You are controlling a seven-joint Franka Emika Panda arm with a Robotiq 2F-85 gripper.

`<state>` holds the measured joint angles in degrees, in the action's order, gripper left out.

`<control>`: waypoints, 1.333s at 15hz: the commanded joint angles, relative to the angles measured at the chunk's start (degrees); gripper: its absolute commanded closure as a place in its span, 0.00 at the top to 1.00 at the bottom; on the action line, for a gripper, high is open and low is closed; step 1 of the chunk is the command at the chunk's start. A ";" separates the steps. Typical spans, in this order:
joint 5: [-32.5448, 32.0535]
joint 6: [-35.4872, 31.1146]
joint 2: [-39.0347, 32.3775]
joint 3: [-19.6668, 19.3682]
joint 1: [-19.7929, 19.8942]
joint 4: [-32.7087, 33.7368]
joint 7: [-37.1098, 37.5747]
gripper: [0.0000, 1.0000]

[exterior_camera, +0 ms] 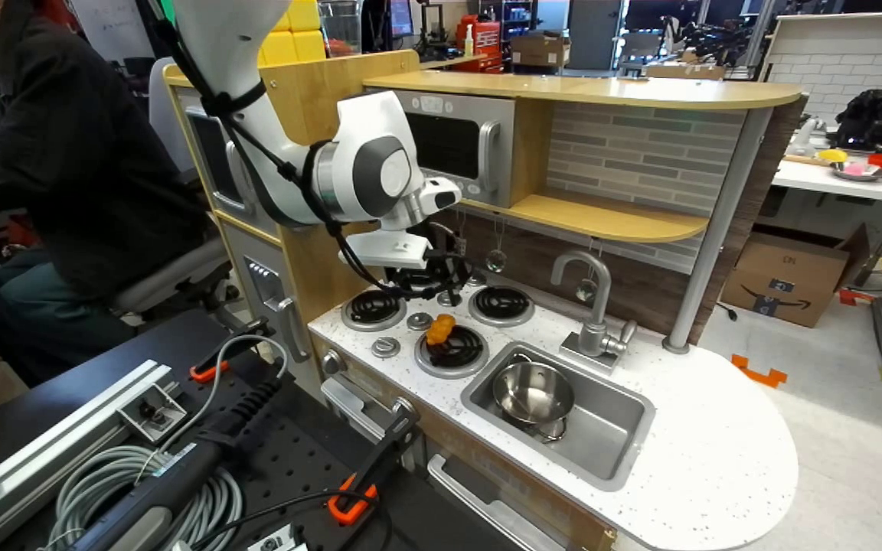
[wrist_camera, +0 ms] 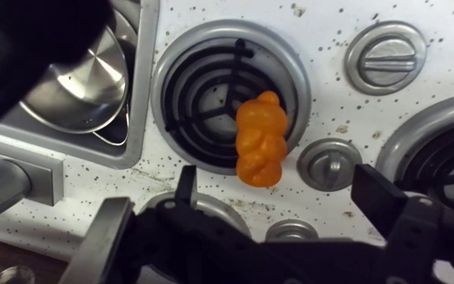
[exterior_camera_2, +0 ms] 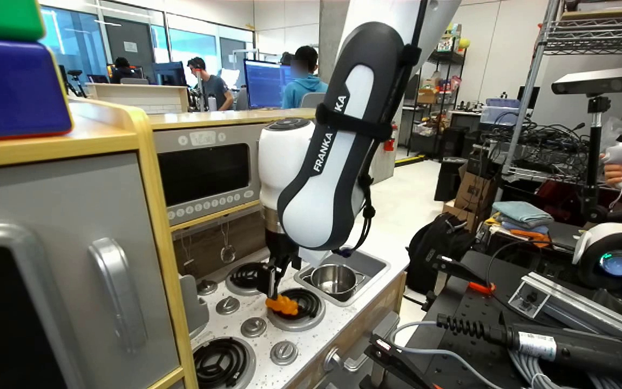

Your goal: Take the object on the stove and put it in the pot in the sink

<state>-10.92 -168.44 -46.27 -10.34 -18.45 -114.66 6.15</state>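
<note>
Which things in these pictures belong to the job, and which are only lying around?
For the job:
orange object on a burner, to be moved
metal pot in the sink, to receive it
claw, open

Only lying around:
coiled gray cable
black backpack
folded cloths
open cardboard box

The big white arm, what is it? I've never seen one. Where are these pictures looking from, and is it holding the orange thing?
That's a robot arm. At its end is a gripper, a bit like a pincher for picking things up. Two pictures were taken from different places outside the robot; the close-up was taken from its wrist, looking down. There, a lumpy orange thing lies across the edge of a stove burner, near round knobs. The gripper's jaws stand apart, so it isn't holding anything. A shiny pot sits nearby in the sink. The job is to put the orange thing in that pot.
</note>
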 commanded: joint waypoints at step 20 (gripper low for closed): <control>2.24 18.17 -14.82 -1.28 -2.86 18.97 17.73 0.23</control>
<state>-9.98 -152.69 -59.83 -12.06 -22.93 -98.29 23.99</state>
